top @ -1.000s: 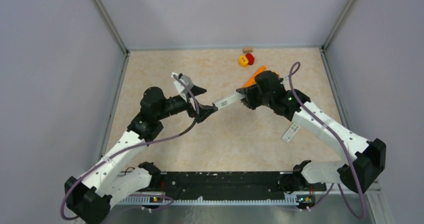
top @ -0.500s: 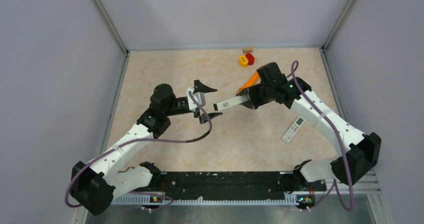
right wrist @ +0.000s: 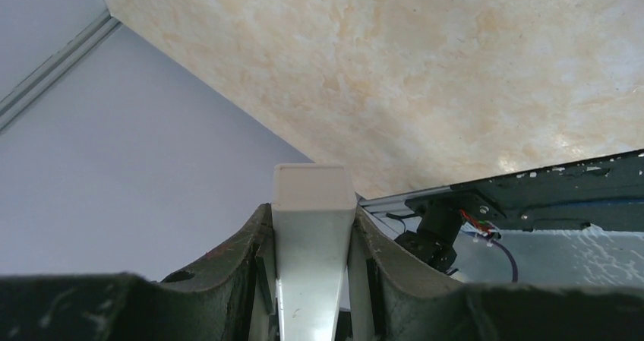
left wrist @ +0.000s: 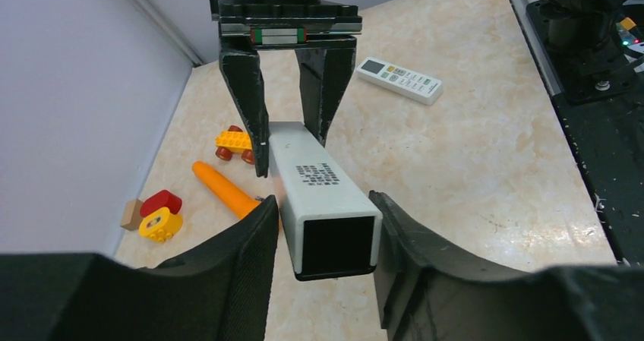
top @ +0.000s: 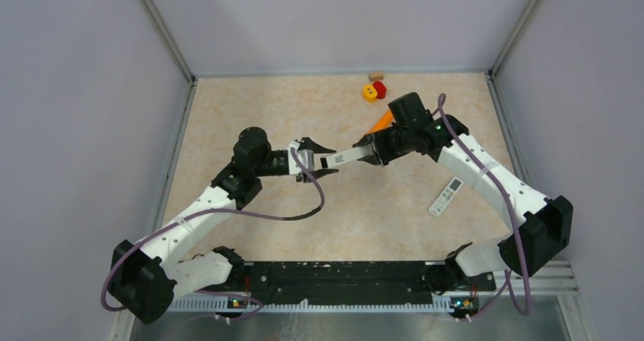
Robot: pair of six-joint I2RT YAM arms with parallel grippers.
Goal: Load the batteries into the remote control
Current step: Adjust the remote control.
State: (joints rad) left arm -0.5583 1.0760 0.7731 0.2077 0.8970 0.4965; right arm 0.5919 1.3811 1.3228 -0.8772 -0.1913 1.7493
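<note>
Apparently mid-handover: pinching a long white box aloft over the table centre with the right gripper at its 3 o'clock end; straddling the black 9 o'clock end with the left gripper, part-spread, not yet clamped. Next, probably: squeeze squarely before releasing the right.

A long white box hangs over the middle of the table. Its right end sits in the right gripper, and its left end lies between the left gripper's 2 fingers. The carrot toy lies just behind the right gripper, with toy blocks farther back. The remote control lies to the right, nearer the bases.
</note>
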